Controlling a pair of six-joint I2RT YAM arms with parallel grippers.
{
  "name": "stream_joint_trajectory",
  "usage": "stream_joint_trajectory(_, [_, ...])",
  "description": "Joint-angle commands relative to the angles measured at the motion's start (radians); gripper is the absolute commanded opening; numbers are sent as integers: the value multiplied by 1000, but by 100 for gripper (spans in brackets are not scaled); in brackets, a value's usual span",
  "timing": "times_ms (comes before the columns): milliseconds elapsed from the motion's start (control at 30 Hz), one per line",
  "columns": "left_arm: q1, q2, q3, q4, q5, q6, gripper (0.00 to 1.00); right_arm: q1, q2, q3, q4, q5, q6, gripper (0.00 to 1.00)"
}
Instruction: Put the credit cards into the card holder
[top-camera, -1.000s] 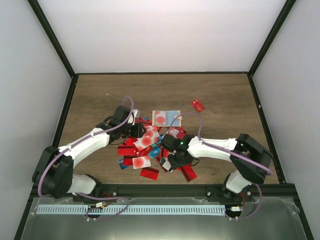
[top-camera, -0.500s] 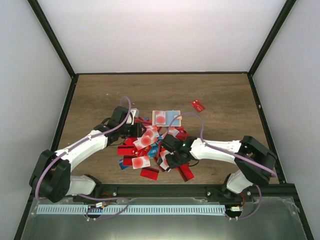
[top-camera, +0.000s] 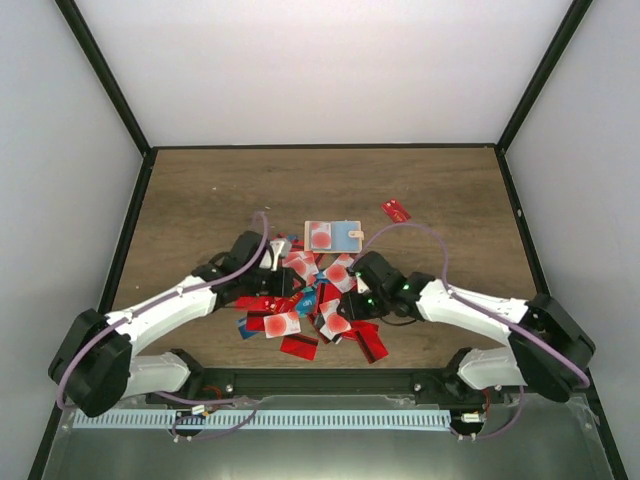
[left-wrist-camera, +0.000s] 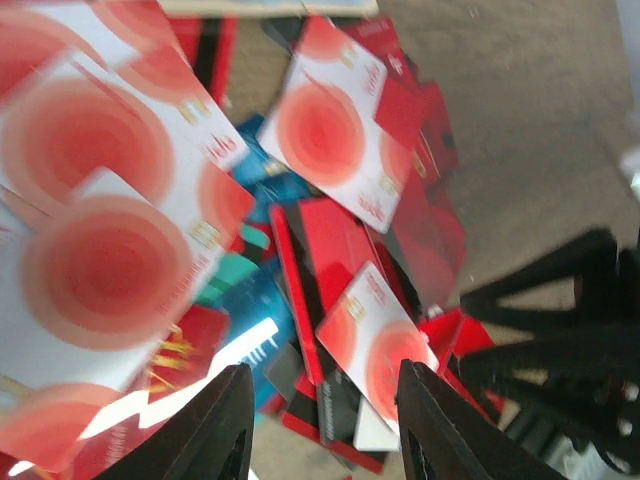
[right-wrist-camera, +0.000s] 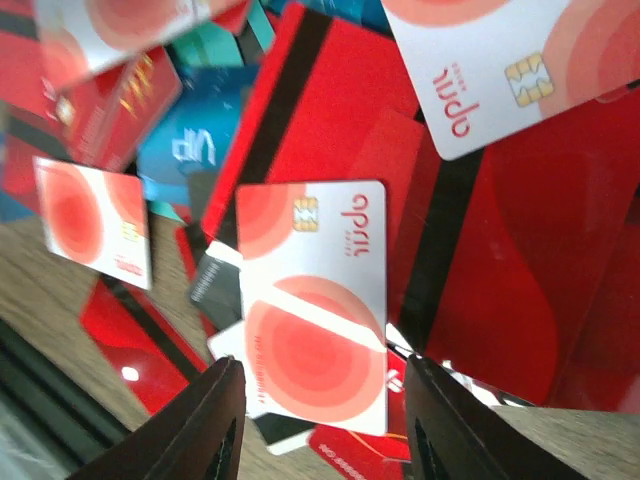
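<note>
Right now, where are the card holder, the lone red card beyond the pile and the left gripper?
card holder (top-camera: 348, 238): top external view, its bare right part.
lone red card (top-camera: 397, 210): top external view, its middle.
left gripper (left-wrist-camera: 322, 378): left wrist view, midway between its fingertips.

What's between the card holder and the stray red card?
Top view: bare table between card holder and stray red card; the purple cable arcs just nearer.

Credit cards (right-wrist-camera: 312, 310): thin smooth plastic, glossy, catching glare on red faces. Tabletop (top-camera: 200, 190): matt brown wood-grain surface.
</note>
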Motion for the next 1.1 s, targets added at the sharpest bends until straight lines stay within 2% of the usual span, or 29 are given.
stream_joint_trajectory(0, [-78, -22, -57, 34, 57, -86, 42, -78, -53, -40, 101, -148, -21, 47])
stream_joint_trajectory(233, [-129, 70, -89, 125, 115, -151, 43, -112, 18, -127, 221, -252, -7, 46])
stream_joint_trajectory(500, [-186, 176, -199, 444, 203, -363, 43, -132, 40, -184, 281, -268, 0, 39])
stream_joint_trajectory(733, [-211, 246, -237, 584, 189, -438, 43, -138, 57, -209, 307, -281, 2, 35])
stream_joint_trajectory(867, [-221, 249, -240, 606, 164, -462, 42, -140, 78, -216, 330, -290, 0, 33])
stream_joint_trajectory(1067, [-227, 216, -249, 530, 88, -462, 40, -141, 104, -222, 371, -327, 6, 30])
